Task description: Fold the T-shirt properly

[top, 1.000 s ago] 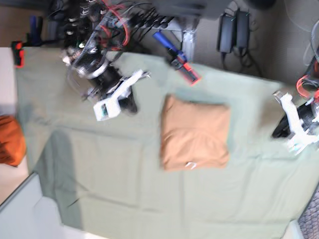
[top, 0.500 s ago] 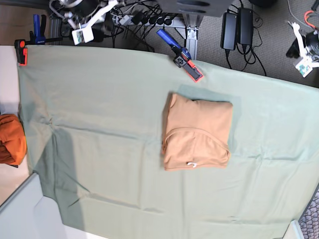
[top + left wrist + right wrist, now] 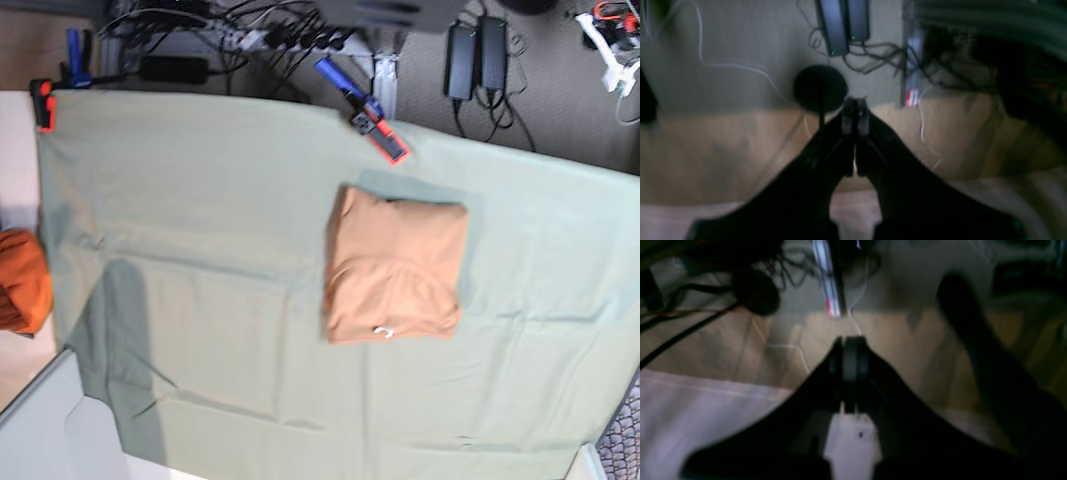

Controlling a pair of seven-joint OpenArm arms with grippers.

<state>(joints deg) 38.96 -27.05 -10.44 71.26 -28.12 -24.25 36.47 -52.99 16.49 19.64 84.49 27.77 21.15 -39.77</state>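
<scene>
The peach-tan T-shirt (image 3: pixel 395 268) lies folded into a compact rectangle on the pale green cloth (image 3: pixel 220 300), right of centre, its small white neck label at the near edge. My left gripper (image 3: pixel 854 115) is shut and empty, held off the table over the floor; a bit of that arm shows at the top right corner of the base view (image 3: pixel 612 40). My right gripper (image 3: pixel 849 353) is shut and empty, also over the floor, and is out of the base view. Neither gripper is near the shirt.
A darker orange cloth bundle (image 3: pixel 20 282) sits at the left edge. A blue and red clamp (image 3: pixel 362 110) grips the far table edge, a red one (image 3: pixel 42 102) the far left corner. Cables and power bricks (image 3: pixel 475 55) lie on the floor behind.
Both arms have pulled back from the table: the right arm has left the base view entirely and the left arm has withdrawn to the top right corner. The folded shirt has not moved.
</scene>
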